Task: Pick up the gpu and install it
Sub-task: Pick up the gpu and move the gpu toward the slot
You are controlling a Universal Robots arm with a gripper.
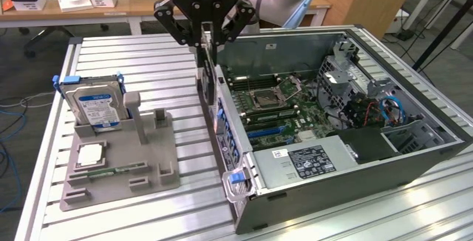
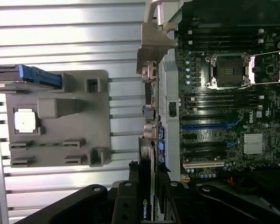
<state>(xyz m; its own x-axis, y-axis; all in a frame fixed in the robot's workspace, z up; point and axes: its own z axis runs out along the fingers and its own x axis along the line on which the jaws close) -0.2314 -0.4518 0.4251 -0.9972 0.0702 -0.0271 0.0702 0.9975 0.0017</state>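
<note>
Ribbed metal table (image 1: pixel 148 58), matt plastic tray (image 1: pixel 152 160), metal-bracketed gpu (image 1: pixel 208 83)

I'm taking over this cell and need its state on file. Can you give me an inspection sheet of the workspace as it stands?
Surface: slatted metal table, carrying a grey fixture tray and an open computer case.
Job's things: gpu held upright at the case's rear wall, not yet seated on the motherboard.
Clutter: hard drive, processor chip and memory stick in the tray.
Grippers: end effector shut on the gpu.
Cables: blue cables inside the case; loose cables on the floor at the exterior view's left.
Surroundings: wooden desk with white boxes behind.
</note>
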